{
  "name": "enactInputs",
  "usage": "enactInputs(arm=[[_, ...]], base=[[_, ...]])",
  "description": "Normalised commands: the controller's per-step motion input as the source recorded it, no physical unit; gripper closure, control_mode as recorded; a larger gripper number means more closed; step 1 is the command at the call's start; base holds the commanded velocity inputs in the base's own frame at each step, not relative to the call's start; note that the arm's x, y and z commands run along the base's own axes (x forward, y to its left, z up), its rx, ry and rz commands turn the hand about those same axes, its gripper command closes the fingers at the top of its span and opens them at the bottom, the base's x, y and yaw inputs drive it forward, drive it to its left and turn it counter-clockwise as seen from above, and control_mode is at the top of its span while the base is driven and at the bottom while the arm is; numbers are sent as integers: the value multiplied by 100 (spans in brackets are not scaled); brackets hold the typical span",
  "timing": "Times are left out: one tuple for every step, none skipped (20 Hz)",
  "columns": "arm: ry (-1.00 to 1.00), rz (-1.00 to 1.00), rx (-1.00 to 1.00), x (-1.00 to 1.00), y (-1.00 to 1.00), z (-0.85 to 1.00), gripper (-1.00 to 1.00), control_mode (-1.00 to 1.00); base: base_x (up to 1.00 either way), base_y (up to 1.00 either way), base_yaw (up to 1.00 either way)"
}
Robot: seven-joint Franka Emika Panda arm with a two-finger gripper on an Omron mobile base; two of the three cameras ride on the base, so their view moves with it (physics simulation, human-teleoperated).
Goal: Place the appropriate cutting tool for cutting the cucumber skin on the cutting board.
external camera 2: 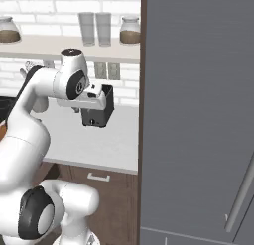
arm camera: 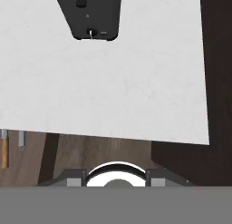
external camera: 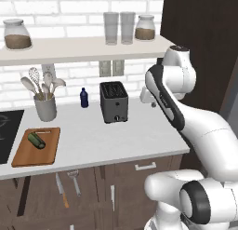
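The gripper is open and empty. Below the hand lies a smooth pale stone counter (arm camera: 113, 82) bearing a boxy black toaster (external camera: 114, 102). Left of the toaster, the rounded wooden cutting board (external camera: 25, 157) carries the stubby green cucumber (external camera: 36, 140). Below the board's front edge, the slim grey peeler (external camera: 74, 180) lies beside an orange-handled knife (external camera: 61, 190).

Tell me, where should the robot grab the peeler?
Probably by the slim handle, coming from above. The peeler lies in the open drawer below the counter, forked head to the back, handle pointing to the front, beside the knife. The handle is straight and narrow enough for the two fingers.
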Motion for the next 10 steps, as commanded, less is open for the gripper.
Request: enactInputs(arm=[[0, 0, 2, 0, 0, 0, -100, -100], [0, 0, 2, -13, 1, 0, -100, -100], [0, 0, 2, -50, 9, 0, -100, -100], [0, 0, 3, -60, 10, 0, -100, -100], [0, 0, 3, -63, 11, -11, -100, -100], [0, 0, 1, -74, 19, -29, -100, -100], [0, 0, 0, -91, 31, -39, -100, -100], [0, 0, 0, -100, 74, -52, -100, -100], [0, 0, 0, -100, 87, -41, -100, -100], [0, 0, 0, -79, 100, -39, -100, -100]], base=[[0, 0, 0], [0, 0, 0], [0, 0, 0], [0, 0, 0], [0, 0, 0], [0, 0, 0], [0, 0, 0], [0, 0, 0], [0, 0, 0], [0, 0, 0]])
